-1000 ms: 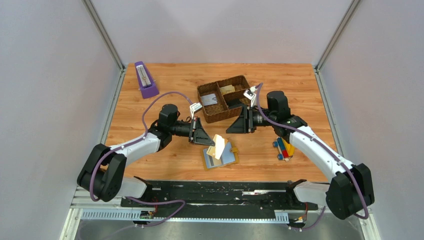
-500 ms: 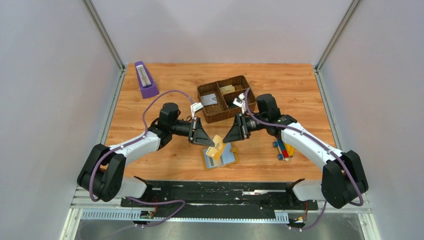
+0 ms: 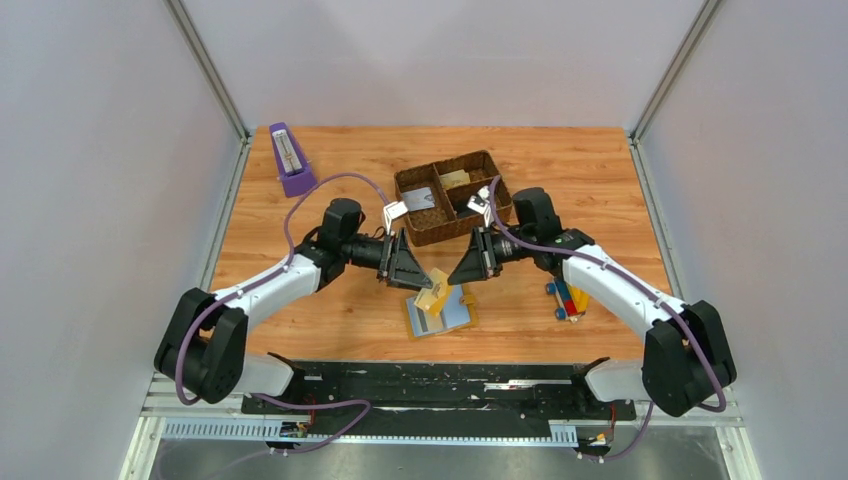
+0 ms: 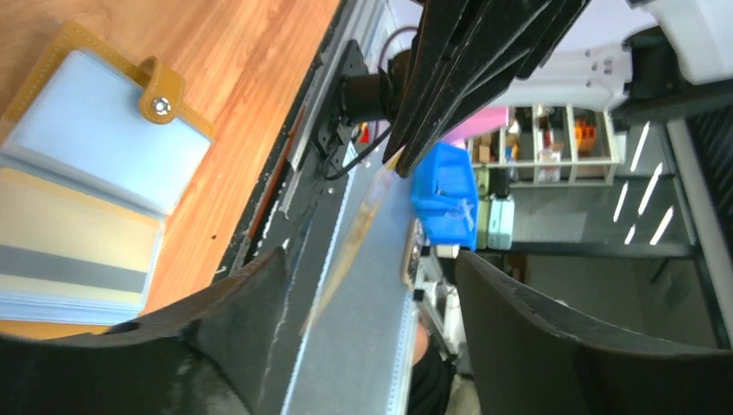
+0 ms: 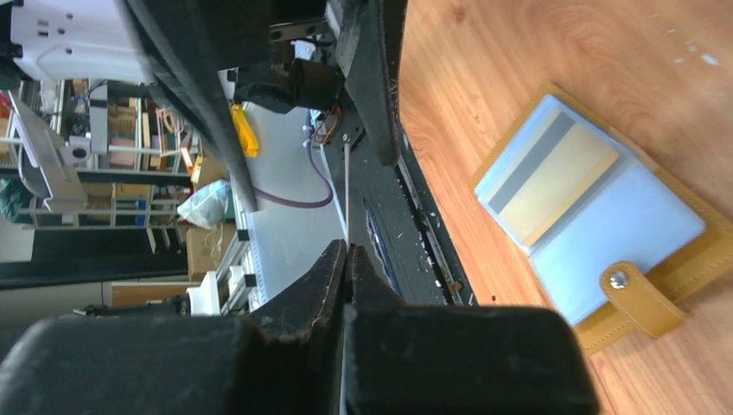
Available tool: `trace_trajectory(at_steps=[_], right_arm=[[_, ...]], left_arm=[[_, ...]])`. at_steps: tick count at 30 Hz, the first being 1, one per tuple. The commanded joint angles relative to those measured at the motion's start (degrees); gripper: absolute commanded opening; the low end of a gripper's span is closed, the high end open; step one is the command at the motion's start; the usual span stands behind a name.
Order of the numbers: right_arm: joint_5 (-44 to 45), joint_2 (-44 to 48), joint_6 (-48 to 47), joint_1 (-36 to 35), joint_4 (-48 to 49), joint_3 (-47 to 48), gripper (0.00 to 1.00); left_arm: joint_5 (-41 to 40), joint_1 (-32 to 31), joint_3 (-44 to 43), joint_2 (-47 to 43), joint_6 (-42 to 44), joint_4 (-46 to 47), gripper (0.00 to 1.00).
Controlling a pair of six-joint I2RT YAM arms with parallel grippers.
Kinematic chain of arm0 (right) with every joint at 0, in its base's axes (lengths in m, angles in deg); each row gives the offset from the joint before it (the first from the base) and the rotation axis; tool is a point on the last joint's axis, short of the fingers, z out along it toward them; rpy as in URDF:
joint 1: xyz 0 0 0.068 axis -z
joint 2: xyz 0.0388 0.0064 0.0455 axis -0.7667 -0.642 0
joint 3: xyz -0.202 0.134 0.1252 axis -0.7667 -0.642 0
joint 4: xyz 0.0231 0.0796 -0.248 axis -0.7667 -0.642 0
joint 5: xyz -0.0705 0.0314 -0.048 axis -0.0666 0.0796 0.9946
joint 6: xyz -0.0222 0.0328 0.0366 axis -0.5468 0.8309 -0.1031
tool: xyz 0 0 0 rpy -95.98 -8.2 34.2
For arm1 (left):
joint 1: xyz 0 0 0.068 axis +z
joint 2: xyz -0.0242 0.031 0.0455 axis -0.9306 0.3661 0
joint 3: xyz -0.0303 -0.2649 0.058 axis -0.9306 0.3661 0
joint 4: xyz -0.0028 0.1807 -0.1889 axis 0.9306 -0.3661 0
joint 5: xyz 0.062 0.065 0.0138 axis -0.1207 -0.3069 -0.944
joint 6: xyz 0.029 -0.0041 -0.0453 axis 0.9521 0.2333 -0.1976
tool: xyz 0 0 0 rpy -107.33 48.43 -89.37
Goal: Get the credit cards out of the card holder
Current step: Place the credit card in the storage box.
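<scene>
From above: reaching inward with both arms, elbows out, setting left gripper (image 3: 420, 283) and right gripper (image 3: 456, 279) nose to nose just over the card holder (image 3: 446, 318) (lying open on the table (image 3: 580, 170), pockets up); from the left wrist: fingers spread apart either side of an edge-on card (image 4: 353, 244); from the right wrist: pinched shut on that card's end.

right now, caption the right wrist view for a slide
The right gripper pinches a thin tan card edge-on; open mustard-yellow folding card holder lies on the wooden table.
</scene>
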Motion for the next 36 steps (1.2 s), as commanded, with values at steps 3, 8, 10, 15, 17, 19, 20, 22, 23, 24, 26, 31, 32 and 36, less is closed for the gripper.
trace_trajectory(at_steps=[3,8,10,15,17,19,20,22,23,24,26,31,32,36], right_arm=[[3.59,2.18,-0.12,5.03,-0.87,4.82,0.00],[9.92,0.13,-0.17,9.74,-2.22,8.87,0.00],[13.18,-2.28,0.82,11.98,-2.21,11.38,0.00],[20.28,-10.17,0.69,15.67,-2.22,20.25,0.00],[22.87,-14.12,0.27,16.47,-2.22,24.61,0.00],[25.59,-17.90,0.14,16.84,-2.23,28.46,0.00],[26.97,-19.89,0.03,16.90,-2.18,30.21,0.00],[28.93,-23.95,-0.56,16.95,-1.97,34.02,0.00],[29.30,-26.23,-0.95,17.01,-1.76,36.29,0.00],[29.54,-28.41,-1.33,16.98,-1.54,38.25,0.00],[29.52,-33.61,-1.44,17.02,-0.87,41.84,0.00],[26.42,-40.74,1.97,17.02,3.80,46.91,0.00],[26.42,-41.75,2.70,16.98,4.27,47.49,0.00],[26.81,-45.07,4.09,16.99,5.35,49.23,0.00]], left_arm=[[-11.58,-0.11,-10.05,-2.37,17.32,-23.87,0.98],[-16.64,0.92,-12.20,-3.30,20.53,-30.77,1.00],[-22.91,1.80,-12.98,-4.24,23.10,-34.00,1.00],[-35.36,5.02,-14.83,-6.60,25.79,-42.63,1.00],[-41.15,6.70,-15.46,-7.43,26.04,-45.74,1.00],[-46.40,8.27,-15.76,-8.18,26.38,-48.07,1.00],[-49.98,8.91,-15.79,-8.67,26.20,-48.81,1.00],[-53.18,9.49,-15.82,-9.49,26.02,-50.24,1.00],[-53.75,9.52,-15.81,-9.69,26.06,-50.54,1.00],[-54.28,9.53,-15.58,-10.21,26.07,-50.53,1.00],[-54.30,9.53,-15.31,-10.65,26.36,-50.37,1.00],[-53.28,9.53,-15.07,-10.61,26.66,-50.37,1.00],[-53.22,9.53,-15.02,-10.55,26.64,-50.29,1.00],[-53.10,9.53,-15.18,-9.97,26.78,-50.26,1.00]])
